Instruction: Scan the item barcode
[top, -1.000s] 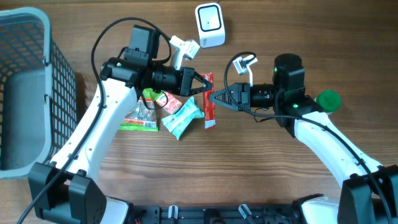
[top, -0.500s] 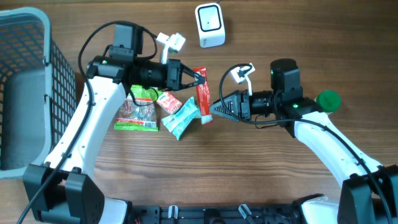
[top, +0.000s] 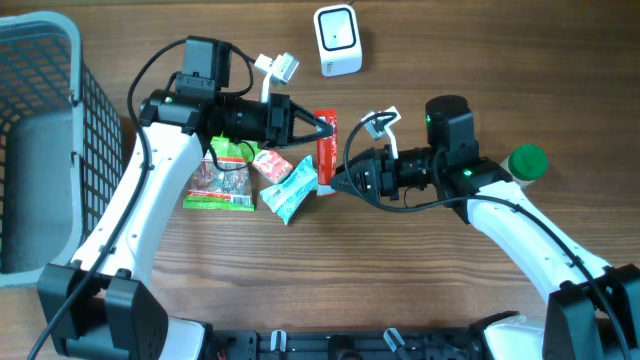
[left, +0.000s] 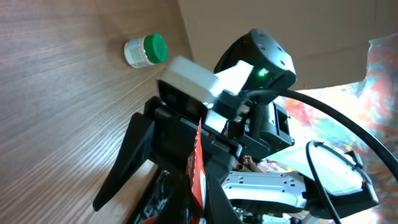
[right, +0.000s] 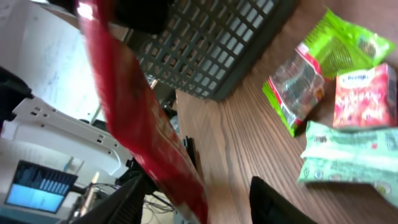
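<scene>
Right fingers: spread around the lower end of the red packet, not pinching.
Red packet: off the table, top pinched in left fingers.
Scanner: farther back, well apart.
Risk: probable drop if released before a second grip.
Views: finger gap clear only from right wrist; scanner only overhead.

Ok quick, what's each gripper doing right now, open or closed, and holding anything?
Left gripper: closed on the red packet.
Right gripper: open around the packet's lower end, not clamped.
</scene>
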